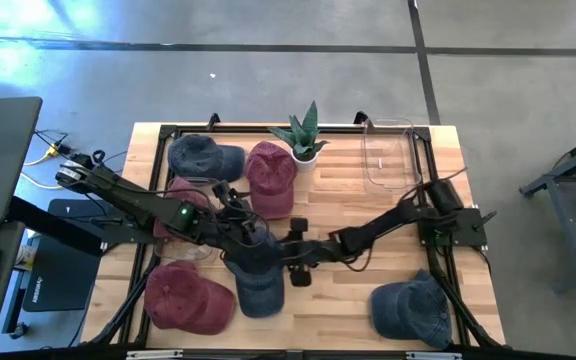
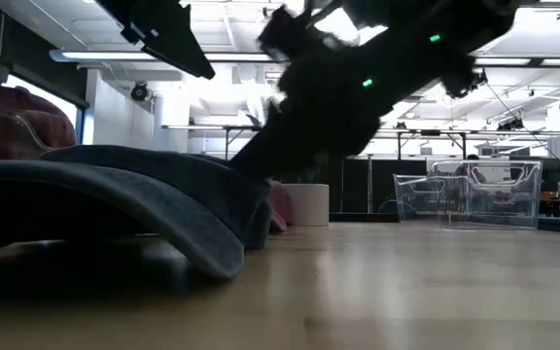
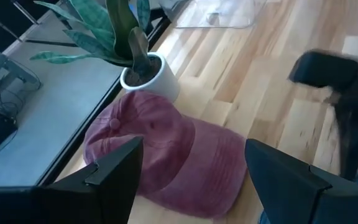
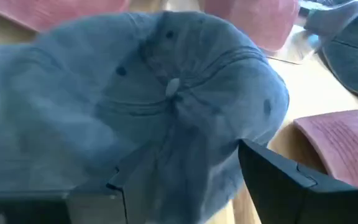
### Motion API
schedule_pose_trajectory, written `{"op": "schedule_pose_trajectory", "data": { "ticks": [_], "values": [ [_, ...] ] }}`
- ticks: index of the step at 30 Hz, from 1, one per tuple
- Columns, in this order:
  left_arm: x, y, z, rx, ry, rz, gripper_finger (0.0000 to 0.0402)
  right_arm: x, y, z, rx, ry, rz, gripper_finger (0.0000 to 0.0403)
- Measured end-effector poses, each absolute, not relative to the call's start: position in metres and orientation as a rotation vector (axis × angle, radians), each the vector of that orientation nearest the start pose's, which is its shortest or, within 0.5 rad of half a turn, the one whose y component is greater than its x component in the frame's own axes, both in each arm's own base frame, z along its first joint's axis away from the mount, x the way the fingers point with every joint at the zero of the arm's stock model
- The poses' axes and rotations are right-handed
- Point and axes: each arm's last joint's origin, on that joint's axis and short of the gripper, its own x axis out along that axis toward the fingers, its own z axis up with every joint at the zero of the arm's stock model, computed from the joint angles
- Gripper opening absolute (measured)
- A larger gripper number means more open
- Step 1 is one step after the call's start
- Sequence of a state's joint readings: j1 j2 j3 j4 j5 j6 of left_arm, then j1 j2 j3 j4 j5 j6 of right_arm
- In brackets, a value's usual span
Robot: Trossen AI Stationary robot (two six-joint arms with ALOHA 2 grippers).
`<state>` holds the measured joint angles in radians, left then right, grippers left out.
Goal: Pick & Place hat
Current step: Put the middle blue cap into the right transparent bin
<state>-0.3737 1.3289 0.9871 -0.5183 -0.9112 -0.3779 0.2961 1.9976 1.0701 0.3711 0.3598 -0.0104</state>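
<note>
A blue hat (image 1: 258, 275) lies crown up near the table's middle, its brim on the wood (image 2: 163, 219). My right gripper (image 4: 185, 158) is open right at its crown (image 4: 166, 87), one finger on each side. My left gripper (image 3: 194, 146) is open in the air above a red hat (image 3: 166, 162) that lies beside a white plant pot (image 3: 151, 78); in the high view this gripper (image 1: 236, 210) stands left of the middle. More hats lie around: blue (image 1: 205, 157) at the far left, red (image 1: 188, 297) at the near left, blue (image 1: 413, 312) at the near right. My right gripper comes at the blue hat's crown (image 4: 216, 143) slanting down from the table's right side, its open fingers (image 4: 272, 174) standing on either side of it. I cannot tell whether they touch the cloth. The hat rests on the table.
A potted plant (image 1: 303, 135) stands at the far edge. A clear plastic container (image 1: 388, 155) sits at the far right. A red hat (image 1: 271, 175) lies near the plant, another (image 1: 183, 195) partly under the left arm. Bare wood shows between the middle and the right side.
</note>
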Motion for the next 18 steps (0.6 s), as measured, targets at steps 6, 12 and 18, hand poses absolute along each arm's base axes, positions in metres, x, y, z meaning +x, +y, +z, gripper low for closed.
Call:
{"op": "schedule_pose_trajectory", "data": {
  "ticks": [6, 12, 18],
  "values": [
    [0.254, -0.075, 0.27, 0.161, 0.578, 0.619, 0.0275, 0.403, 0.099, 0.126, -0.21, 0.602, -0.058, 0.0118],
    [0.255, -0.076, 0.271, 0.149, 0.565, 0.608, 0.0275, 0.391, 0.097, 0.138, -0.2, 0.699, -0.033, 0.0018],
    [0.261, -0.079, 0.276, 0.122, 0.523, 0.535, 0.0275, 0.351, 0.107, 0.199, -0.089, 0.791, -0.023, 0.0007]
  ]
}}
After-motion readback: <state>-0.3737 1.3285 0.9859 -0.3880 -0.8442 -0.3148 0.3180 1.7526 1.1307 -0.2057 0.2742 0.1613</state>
